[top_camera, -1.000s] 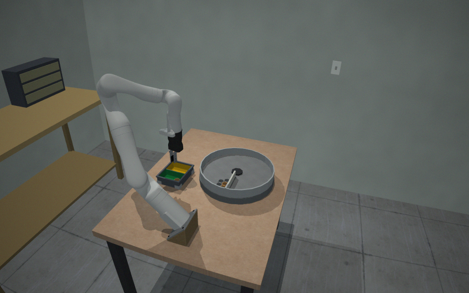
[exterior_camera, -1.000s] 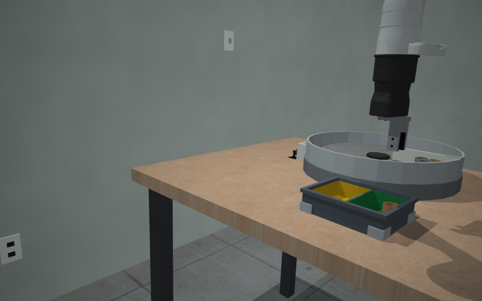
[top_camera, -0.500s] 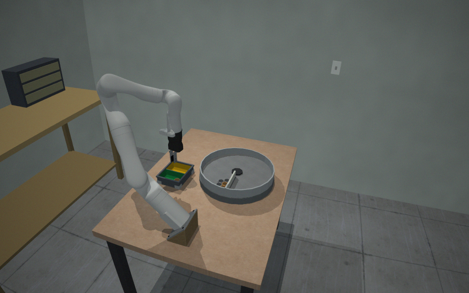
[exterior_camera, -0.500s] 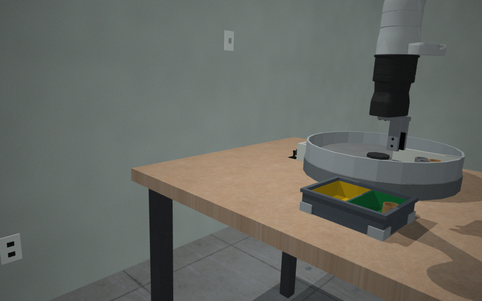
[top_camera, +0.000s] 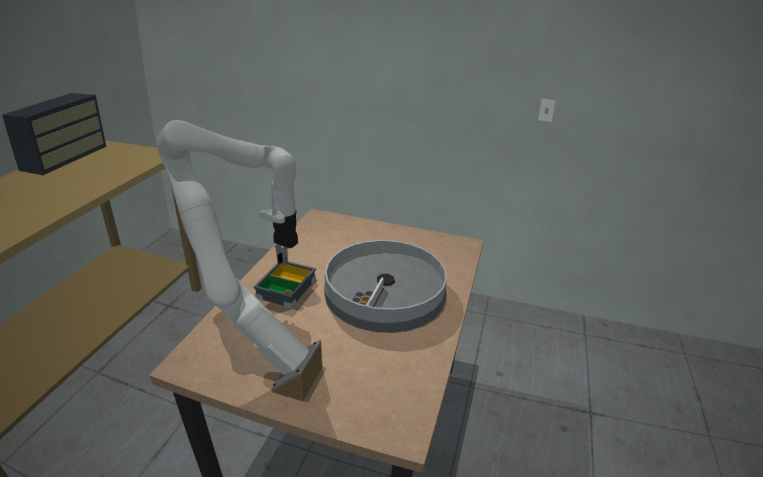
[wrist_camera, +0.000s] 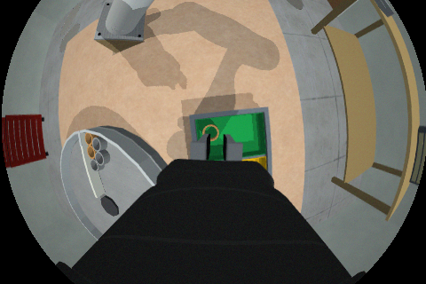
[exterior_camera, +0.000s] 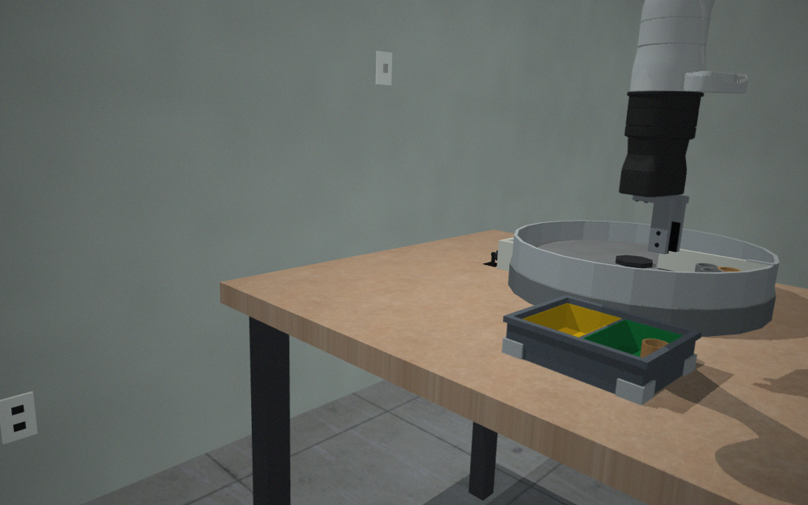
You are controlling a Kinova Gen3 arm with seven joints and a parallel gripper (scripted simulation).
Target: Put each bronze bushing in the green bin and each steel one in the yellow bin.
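My gripper [top_camera: 281, 261] [exterior_camera: 666, 250] [wrist_camera: 216, 143] points down above the two-part tray, its fingers partly open with nothing between them. One bronze bushing [top_camera: 287, 291] [exterior_camera: 653, 350] [wrist_camera: 210, 125] stands upright in the green bin [top_camera: 271, 287] [exterior_camera: 620, 334] [wrist_camera: 244, 129]. The yellow bin [top_camera: 295, 273] [exterior_camera: 573, 315] beside it shows no bushing; the wrist view shows only its edge. On the turntable [top_camera: 414, 272] [wrist_camera: 126, 182], three steel bushings [wrist_camera: 99, 158] and two bronze bushings [wrist_camera: 90, 152] cluster against the pale bar. In the exterior view the rim partly hides them.
The turntable's raised rim [top_camera: 384, 317] [exterior_camera: 583, 282] stands close to the tray. A pale bar [top_camera: 375, 291] [wrist_camera: 93, 175] runs from the black hub [top_camera: 385, 278] [exterior_camera: 633, 260] [wrist_camera: 109, 205] to the rim. The arm's base [top_camera: 304, 379] is mounted on the table. Shelving [top_camera: 76, 189] stands to one side.
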